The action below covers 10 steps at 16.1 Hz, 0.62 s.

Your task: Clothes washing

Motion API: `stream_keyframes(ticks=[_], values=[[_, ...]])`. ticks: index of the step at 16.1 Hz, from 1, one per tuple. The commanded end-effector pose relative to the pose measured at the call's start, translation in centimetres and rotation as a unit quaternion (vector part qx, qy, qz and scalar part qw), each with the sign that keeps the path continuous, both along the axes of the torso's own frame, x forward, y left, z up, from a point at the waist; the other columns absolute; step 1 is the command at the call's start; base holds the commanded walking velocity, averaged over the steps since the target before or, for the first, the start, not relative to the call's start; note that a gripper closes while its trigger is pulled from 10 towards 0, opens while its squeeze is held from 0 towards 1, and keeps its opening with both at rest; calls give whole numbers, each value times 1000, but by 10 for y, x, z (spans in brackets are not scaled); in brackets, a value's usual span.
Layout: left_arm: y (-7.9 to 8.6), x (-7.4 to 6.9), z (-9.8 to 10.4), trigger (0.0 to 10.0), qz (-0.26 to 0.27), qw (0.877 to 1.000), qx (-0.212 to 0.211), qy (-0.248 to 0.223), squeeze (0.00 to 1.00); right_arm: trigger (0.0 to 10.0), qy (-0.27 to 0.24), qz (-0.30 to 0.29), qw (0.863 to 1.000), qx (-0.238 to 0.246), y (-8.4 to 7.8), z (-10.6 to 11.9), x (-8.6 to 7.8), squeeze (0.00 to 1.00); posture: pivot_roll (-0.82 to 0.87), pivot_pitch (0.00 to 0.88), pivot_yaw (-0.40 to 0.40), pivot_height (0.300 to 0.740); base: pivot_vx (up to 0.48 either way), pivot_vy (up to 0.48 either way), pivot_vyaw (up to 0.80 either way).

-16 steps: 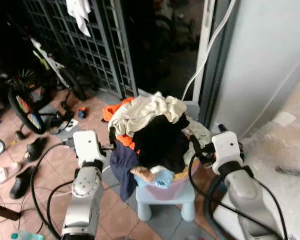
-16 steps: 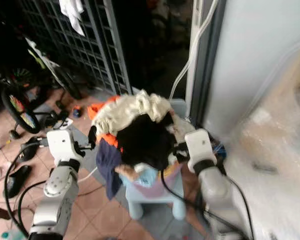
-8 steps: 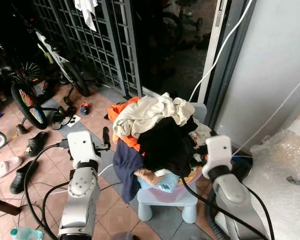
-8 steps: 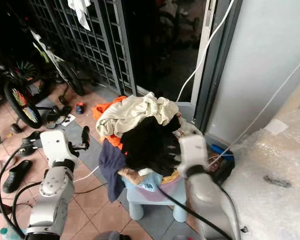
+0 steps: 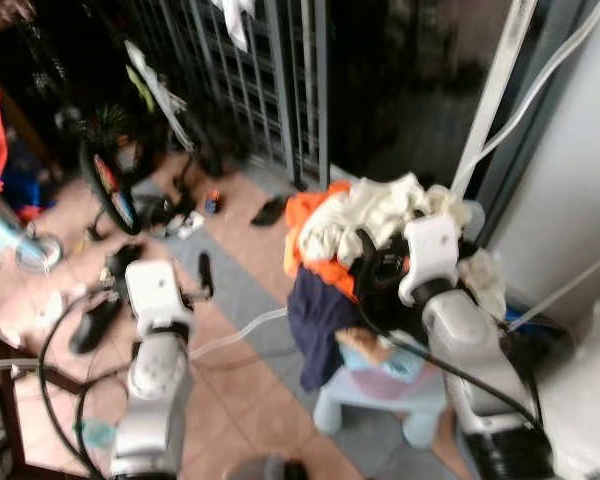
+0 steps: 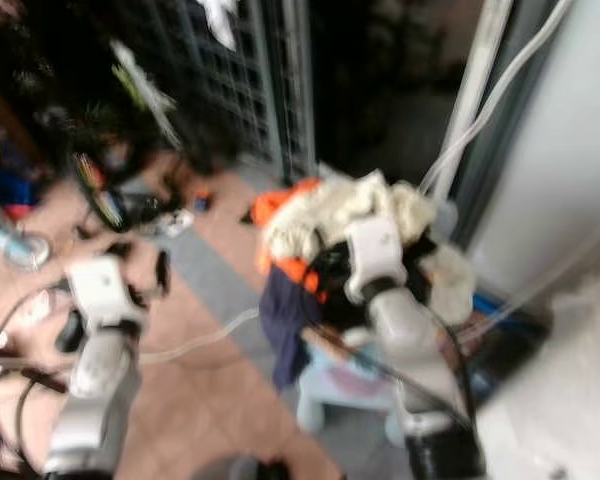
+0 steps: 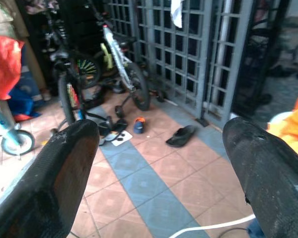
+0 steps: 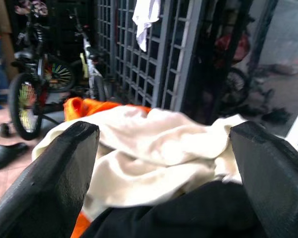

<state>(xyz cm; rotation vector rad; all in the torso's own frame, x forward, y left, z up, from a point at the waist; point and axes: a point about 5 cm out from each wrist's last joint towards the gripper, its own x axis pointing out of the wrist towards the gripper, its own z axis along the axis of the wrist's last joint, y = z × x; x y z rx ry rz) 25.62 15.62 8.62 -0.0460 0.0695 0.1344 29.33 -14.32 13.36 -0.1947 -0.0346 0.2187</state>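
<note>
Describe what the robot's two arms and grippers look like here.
Both arms are silver, with rounded joint segments and a boxy white wrist block at the end. Black cables loop from each wrist back along the arm. The left gripper and the right gripper each have two long, broad black fingers with a matte, slightly scuffed surface. I can make out no markings.

Left arm [image 5: 150, 400] raised at the near left, forearm pointing away from the body. Left gripper [image 7: 161, 163] has its two black fingers [image 7: 59, 173] spread wide apart, nothing between them. Right arm [image 5: 460, 350] raised at the right, reaching further forward than the left. Right gripper [image 8: 164, 163] fingers [image 8: 59, 168] also spread wide, holding nothing. Head views blurred.
</note>
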Motion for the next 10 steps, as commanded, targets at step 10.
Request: stream_keyframes(ticks=[10], values=[[1,-5,5,10000,-6,1000,2,-9,0,10000,17,1,996,-90,9,0,51,0,-14,9,76,740,108,0,0]])
